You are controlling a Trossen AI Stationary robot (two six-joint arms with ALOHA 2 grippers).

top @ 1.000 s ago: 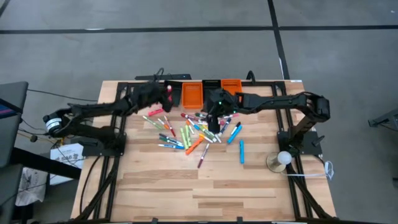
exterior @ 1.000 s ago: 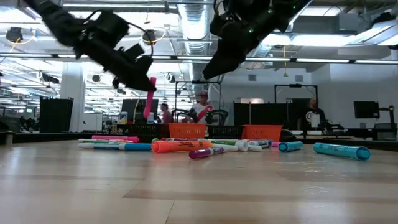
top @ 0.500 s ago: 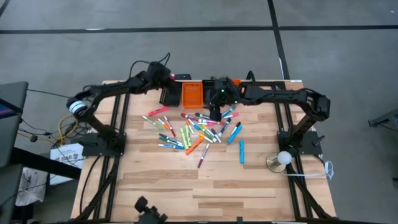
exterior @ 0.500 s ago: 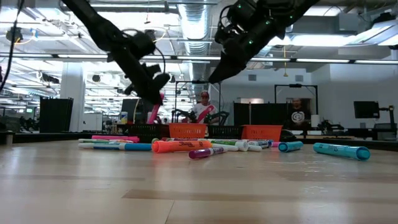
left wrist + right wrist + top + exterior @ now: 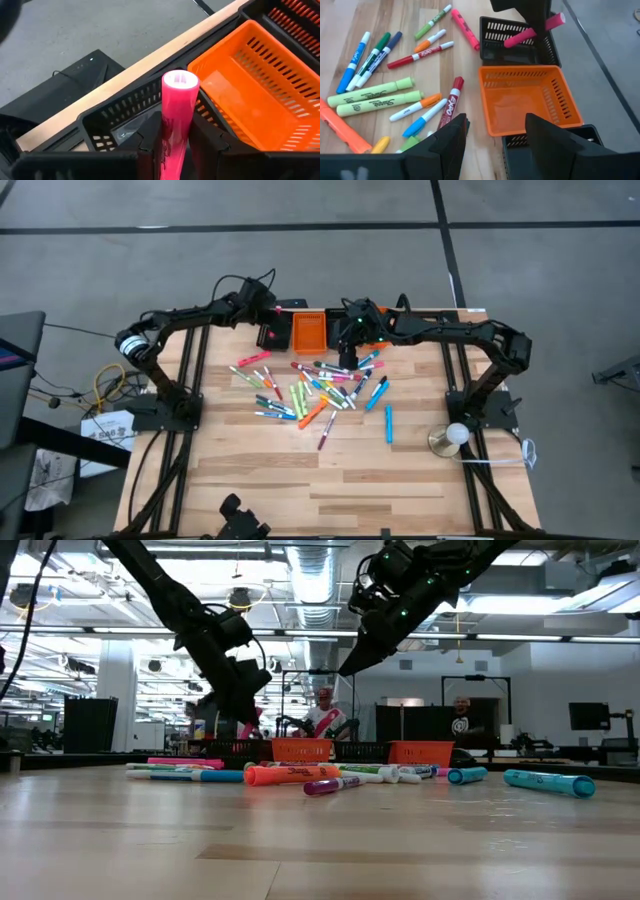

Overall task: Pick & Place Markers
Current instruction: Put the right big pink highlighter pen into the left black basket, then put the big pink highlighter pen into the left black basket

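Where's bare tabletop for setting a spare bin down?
Free: the wooden table's near half, below the lone blue marker, and the strip left of the marker pile. Crowded: the pile itself and the far-edge orange and black bins.

Bright even overhead light, soft shadows, sharp.

I have shifted the left gripper (image 5: 172,142) a little at the table's far edge; it now hangs over the black bin (image 5: 117,122), clamping the pink marker (image 5: 176,117). The right gripper (image 5: 495,132) hangs beside the orange bin (image 5: 527,100), fingers spread.
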